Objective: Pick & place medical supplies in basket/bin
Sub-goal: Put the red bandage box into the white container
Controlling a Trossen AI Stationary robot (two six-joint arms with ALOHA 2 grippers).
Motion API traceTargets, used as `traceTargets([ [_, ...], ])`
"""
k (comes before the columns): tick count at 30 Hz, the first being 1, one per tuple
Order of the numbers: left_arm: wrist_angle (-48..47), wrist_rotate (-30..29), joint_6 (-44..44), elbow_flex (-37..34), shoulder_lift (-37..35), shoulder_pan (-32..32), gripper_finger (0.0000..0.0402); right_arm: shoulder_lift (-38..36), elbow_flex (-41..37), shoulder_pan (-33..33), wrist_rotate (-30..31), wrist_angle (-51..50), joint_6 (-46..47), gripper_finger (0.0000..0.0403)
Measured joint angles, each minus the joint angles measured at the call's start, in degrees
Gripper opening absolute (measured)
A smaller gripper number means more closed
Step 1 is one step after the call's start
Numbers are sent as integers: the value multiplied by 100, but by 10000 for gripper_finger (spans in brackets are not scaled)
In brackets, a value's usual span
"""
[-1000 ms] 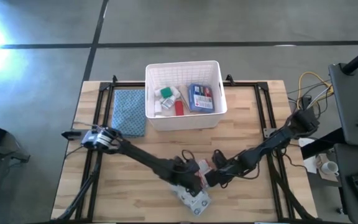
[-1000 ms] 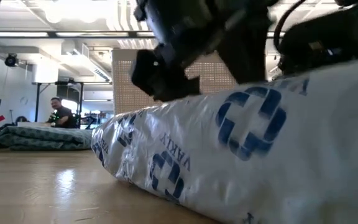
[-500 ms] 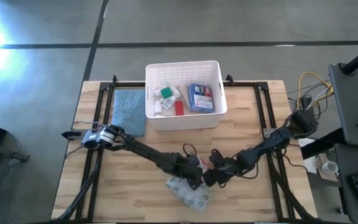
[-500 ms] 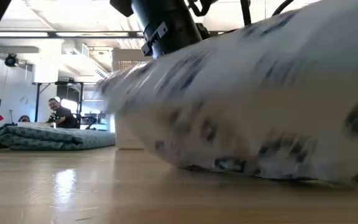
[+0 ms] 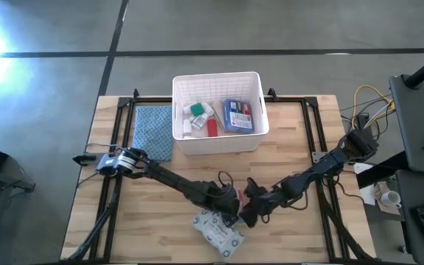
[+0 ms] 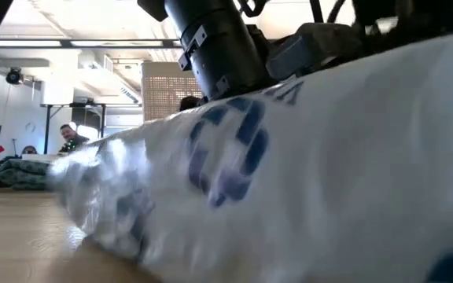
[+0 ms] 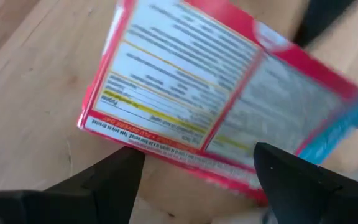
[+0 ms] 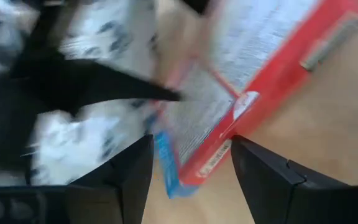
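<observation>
A white-red box [image 7: 216, 93] lies low over the wood near the table's front middle, between my two grippers. My right gripper [image 8: 191, 168] is shut on one end of it. My left gripper [image 7: 197, 165] stands open, its fingertips at the box's long edge; whether they touch it, I cannot tell. A grey-white packet with blue crosses [image 5: 216, 230] lies on the table just nearer than both grippers and fills the low view [image 6: 289, 173]. The white bin [image 5: 219, 145] at the far middle holds a green-capped bottle [image 5: 195, 109], a red tube [image 5: 211, 127] and a blue pouch [image 5: 237, 115]. My right gripper has the box's narrow end [image 8: 194, 158] pinched between its two fingers, one on each side of that end. The fingers slant down from the table's right side and lie along the box. The rest of the box reaches away from the fingers toward my left gripper.
A blue patterned cloth [image 5: 153, 132] lies flat to the left of the bin. Black frame rails [image 5: 116, 184] run along the table's left and right sides. Bare wood shows between the bin and the grippers. A person [image 6: 73, 141] is in the room far behind the table.
My left gripper has gone down and slightly toward the far edge, off the packet and up to the box. My right gripper has rolled at the wrist with the box. The packet has slid toward the table's left and turned, and now lies flatter.
</observation>
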Motion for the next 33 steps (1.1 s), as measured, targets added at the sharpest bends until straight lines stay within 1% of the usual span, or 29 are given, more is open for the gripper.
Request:
traceTargets([
  [2,29,7,10,-50,-10,0,281,-14,3,-35,-125,244,-115,205],
  [13,182,-48,-2,-207,-28,-11,281,-2,13,-323,-138,104,171,205],
  [15,189,-49,-1,-213,-28,-11,281,-4,13,-364,-66,-86,224,205],
  [17,199,-45,18,-213,-28,-11,281,-11,13,-383,204,-494,595,205],
  [19,195,-37,69,-209,-27,-11,281,-11,-1,-399,337,-787,981,205],
  [22,198,-34,95,-221,-26,-11,281,-13,-93,-413,247,-782,1211,205],
  [29,303,-62,78,-386,-28,-48,281,-38,-103,-443,192,-770,1168,206],
  [33,355,-76,66,-434,-31,-60,281,195,-142,-518,-267,-394,1114,205],
])
